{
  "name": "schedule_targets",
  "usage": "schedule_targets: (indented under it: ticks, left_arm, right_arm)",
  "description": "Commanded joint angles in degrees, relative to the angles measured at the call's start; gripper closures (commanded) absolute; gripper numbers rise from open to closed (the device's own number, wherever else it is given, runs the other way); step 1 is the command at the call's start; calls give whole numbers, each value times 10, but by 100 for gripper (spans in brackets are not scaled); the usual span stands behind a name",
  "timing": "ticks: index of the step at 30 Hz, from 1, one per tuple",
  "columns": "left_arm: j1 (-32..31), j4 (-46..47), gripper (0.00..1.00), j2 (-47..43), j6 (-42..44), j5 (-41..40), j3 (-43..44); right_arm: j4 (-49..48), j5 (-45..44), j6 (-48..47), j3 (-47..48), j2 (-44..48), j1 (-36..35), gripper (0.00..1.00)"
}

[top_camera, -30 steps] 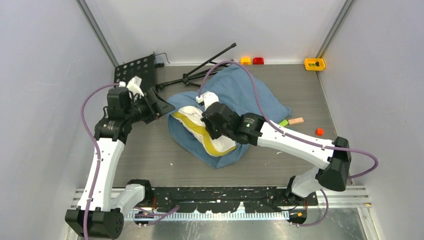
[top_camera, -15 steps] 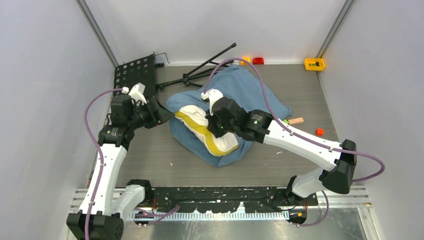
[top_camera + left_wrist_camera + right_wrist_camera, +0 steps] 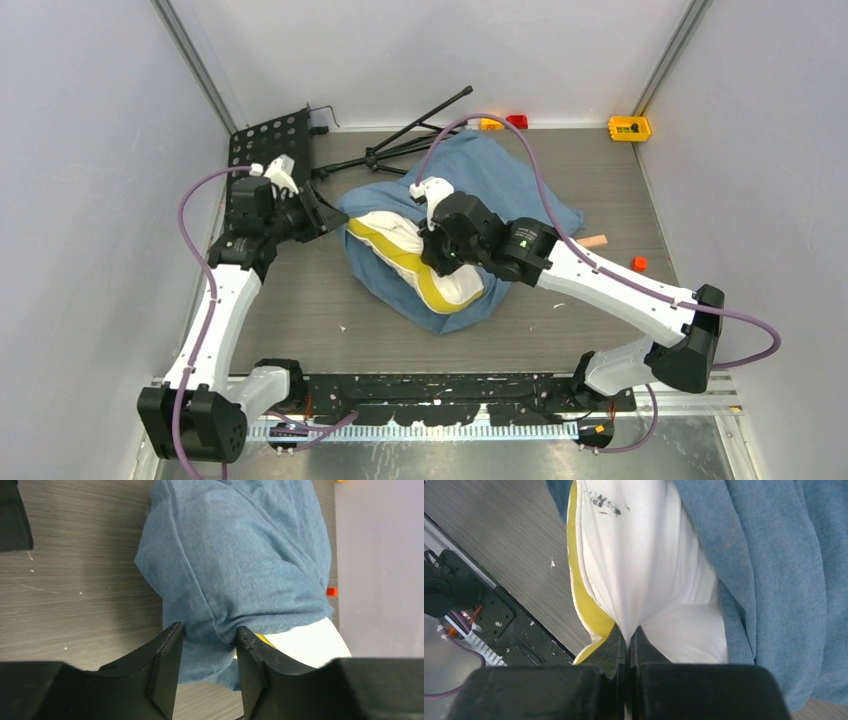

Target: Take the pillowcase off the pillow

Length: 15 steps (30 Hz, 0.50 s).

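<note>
Pillowcase (image 3: 505, 180) of dusty blue cloth lies crumpled in the middle of the table (image 3: 300, 320), spread widest toward the far right and wrapping under and around the pillow (image 3: 445, 285). The pillow's near-left end is out of the cloth, showing cream-white fabric and a band of yellow piping; its far part is covered by the blue.

The left hand (image 3: 207, 635) sits at the left edge of the bundle, its two fingers (image 3: 167, 660) closing on a bunched fold of the pillowcase. The right hand (image 3: 628, 632) is on top of the bare pillow, fingers pressed together on a pinch of white fabric just beside the piping.

In the right wrist view a dark smudged mark (image 3: 604, 501) shows on the white fabric, too blurred to read.

A black tripod stand (image 3: 400, 150) lies on the far side, touching the cloth's edge, with a perforated black plate (image 3: 268, 140) at far left. A yellow block (image 3: 629, 127) sits in the far right corner; any writing on it is too small to read.
</note>
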State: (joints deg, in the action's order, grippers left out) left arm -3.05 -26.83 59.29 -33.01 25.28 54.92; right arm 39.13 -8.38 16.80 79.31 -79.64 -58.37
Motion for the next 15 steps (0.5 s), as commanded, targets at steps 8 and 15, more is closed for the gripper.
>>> schedule_targets:
  ticks: [8,15]
  left_arm:
    - [-3,20,94,49,5,-64,66]
    - [-2,42,94,97,18,-77,82]
  right_arm:
    - [1,15,-10,33,55,7,100]
    - [13,49,-21,30,74,8,100]
